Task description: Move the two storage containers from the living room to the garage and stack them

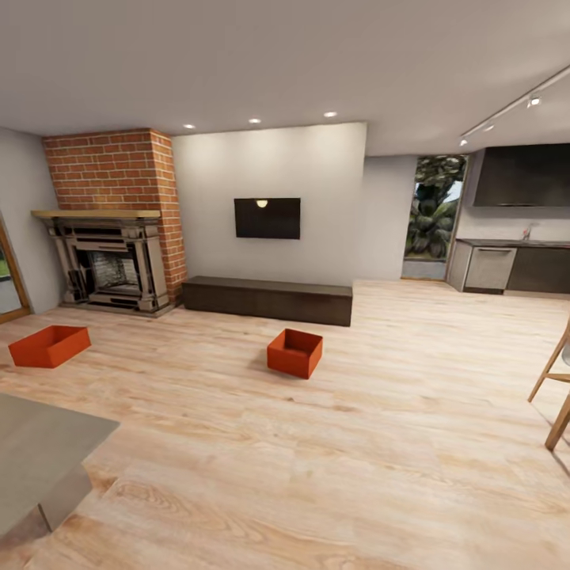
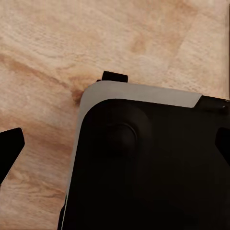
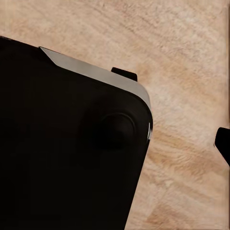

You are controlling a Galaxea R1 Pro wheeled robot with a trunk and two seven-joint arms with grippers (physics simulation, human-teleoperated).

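Two orange-red storage containers rest on the light wood planks of the living room in the head view. One container [image 1: 49,346] lies at the left, in front of the fireplace. The other container [image 1: 295,353] stands mid-room, just before the dark bench [image 1: 267,299]. Both are lidless and look empty. My left gripper [image 2: 115,153] is open, its black fingertips [image 2: 10,151] spread wide above my dark base and the wood floor. My right gripper [image 3: 115,143] also looks open, with one fingertip [image 3: 224,143] at the frame's edge and nothing held. The garage is out of view.
A brick fireplace [image 1: 111,261] fills the left corner and a black TV [image 1: 267,218] hangs above the bench. A grey table corner [image 1: 39,451] juts in at the near left. Wooden chair legs [image 1: 554,388] stand at the right, with a kitchen counter [image 1: 514,265] behind them.
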